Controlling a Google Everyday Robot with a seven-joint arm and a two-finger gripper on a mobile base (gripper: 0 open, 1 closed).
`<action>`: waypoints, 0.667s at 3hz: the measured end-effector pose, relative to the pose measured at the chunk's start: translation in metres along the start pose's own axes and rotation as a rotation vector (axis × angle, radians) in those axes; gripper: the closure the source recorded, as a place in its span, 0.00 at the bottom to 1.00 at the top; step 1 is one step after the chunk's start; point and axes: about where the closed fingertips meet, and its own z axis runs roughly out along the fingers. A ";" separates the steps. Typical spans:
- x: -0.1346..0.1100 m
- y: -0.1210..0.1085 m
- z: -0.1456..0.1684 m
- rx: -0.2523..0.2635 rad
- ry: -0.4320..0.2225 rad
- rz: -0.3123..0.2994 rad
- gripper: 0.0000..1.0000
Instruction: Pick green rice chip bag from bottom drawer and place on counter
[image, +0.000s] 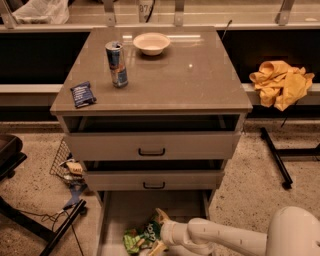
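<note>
1. My gripper (159, 232) is low inside the bottom drawer (131, 206), near its front and a little right of centre. My white arm (225, 239) reaches in from the right, over the drawer's right wall.
2. My two fingers (161, 216) are spread, one toward the back of the drawer and one toward the front. The right end of the green chip bag (141, 238) sits between them. I think the pads are not yet squeezing it, though the crumpled foil hides the contact.
3. The bag lies on the drawer floor at the front. Its long axis runs roughly left to right across the drawer, with the right end toward my palm. The lower edge of the view cuts off its front part.
4. Edges: bare floor lies between the bag and the drawer's left wall, and more lies behind the bag. Straight above that back strip, the middle drawer (153, 179) and top drawer (151, 145) both stand partly pulled out, and their fronts overhang the back of the bottom drawer.
5. The counter (195, 85) has a broad bare stretch over its right half and front centre. A can (116, 64) stands left of centre, a bowl (151, 43) sits near the back edge, and a dark blue packet (82, 94) lies by the front left corner.
</note>
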 end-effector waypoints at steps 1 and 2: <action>0.012 0.013 0.034 -0.015 -0.010 -0.007 0.00; 0.028 0.022 0.071 -0.027 -0.014 -0.006 0.02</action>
